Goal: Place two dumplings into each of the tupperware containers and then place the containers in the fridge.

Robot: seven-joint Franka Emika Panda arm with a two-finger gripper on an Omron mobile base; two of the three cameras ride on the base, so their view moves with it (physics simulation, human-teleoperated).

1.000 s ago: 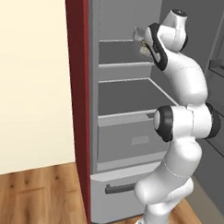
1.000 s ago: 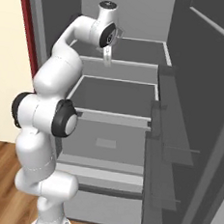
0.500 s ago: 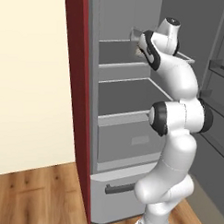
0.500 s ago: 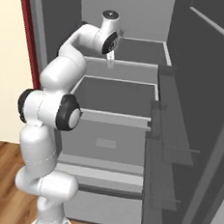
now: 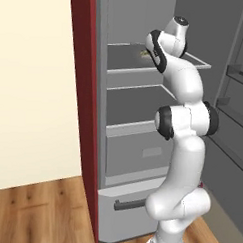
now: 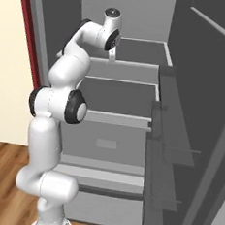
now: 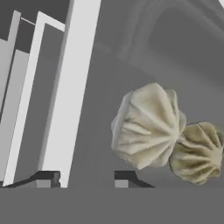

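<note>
Left base view: the white arm reaches into the open tall grey fridge [image 5: 97, 92]. Against a second ago its wrist has swung a little further in over the grey top shelf [image 5: 123, 58]. A small beige patch, taken to be the loaded shallow pale grey translucent plastic container [image 5: 145, 53], has come down from just above that shelf to lie on it, close beside the wrist. The fingers themselves are masked by the wrist here. Right base view: the two-finger gripper [image 6: 111, 57] hangs pointing down at the front part of the top shelf, in much the same spot as before. The jaw spacing is too small to read at this range. Hand view: the gripper [image 7: 86, 177] has its two dark tips standing apart. The shelf's pale front edge runs up from near one tip and bare floor shows beside the other, so the hold on the rim reads as let go, jaws loosened. Two pale beige crimped dumplings, a larger-looking one [image 7: 146, 124] and a second [image 7: 197, 153], lie touching each other inside the container, off to one side of the fingers. Judgement: this box, correctly filled, now rests on the fridge's top shelf; the arm next needs a clean withdrawal without catching the rim.
</note>
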